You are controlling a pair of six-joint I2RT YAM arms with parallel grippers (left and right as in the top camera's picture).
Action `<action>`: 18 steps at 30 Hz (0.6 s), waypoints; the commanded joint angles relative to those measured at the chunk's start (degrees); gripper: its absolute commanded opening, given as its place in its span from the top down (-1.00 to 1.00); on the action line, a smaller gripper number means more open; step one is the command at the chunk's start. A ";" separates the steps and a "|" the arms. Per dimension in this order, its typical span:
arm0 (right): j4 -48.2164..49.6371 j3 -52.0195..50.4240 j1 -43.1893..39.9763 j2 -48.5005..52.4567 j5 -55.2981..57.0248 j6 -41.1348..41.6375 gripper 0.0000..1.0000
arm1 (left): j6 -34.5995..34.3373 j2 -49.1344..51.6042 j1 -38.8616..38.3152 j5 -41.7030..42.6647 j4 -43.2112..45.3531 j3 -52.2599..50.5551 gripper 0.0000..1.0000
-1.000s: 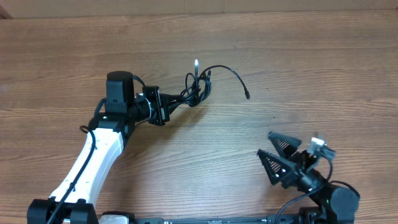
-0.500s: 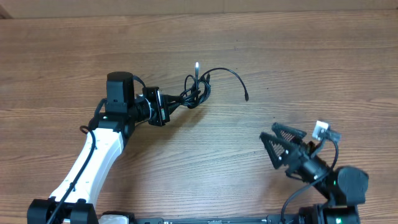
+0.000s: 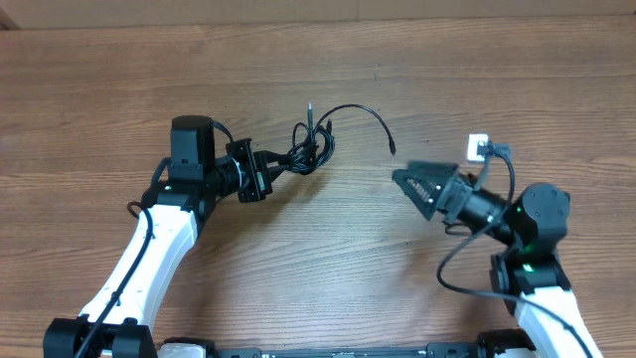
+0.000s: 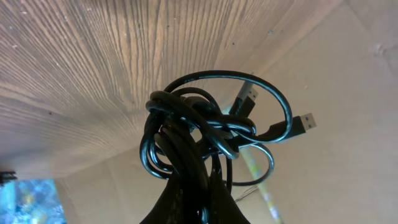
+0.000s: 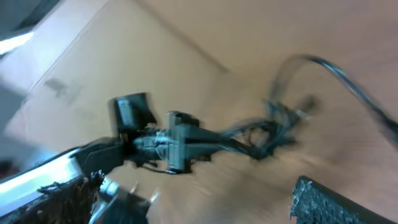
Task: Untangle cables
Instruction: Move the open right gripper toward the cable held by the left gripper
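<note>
At left-wrist bottom edge | left fingers (image 4: 163, 214) cut off, gripping cables (image 4: 199, 134)

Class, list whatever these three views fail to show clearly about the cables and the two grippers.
- Overhead: the cables form a knot too small to count strands or trace crossings.
- Left wrist: the tips of the left gripper are cut off by the bottom edge and covered by the bundle.
- Right wrist: motion blur smears everything; the right gripper shows only as corners at the lower edge.
</note>
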 commanded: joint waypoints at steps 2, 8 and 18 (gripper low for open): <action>5.11 1.46 4.37 6.40 0.11 3.89 -1.00 | -3.41 -1.40 -0.04 0.59 0.26 1.57 0.91; 3.76 1.46 10.97 15.04 6.67 12.15 -1.00 | -3.39 -1.40 -0.22 0.63 0.22 1.57 0.92; 6.29 1.44 18.58 18.80 13.53 13.11 -1.00 | -3.41 -1.40 -0.46 -0.83 0.00 1.57 0.92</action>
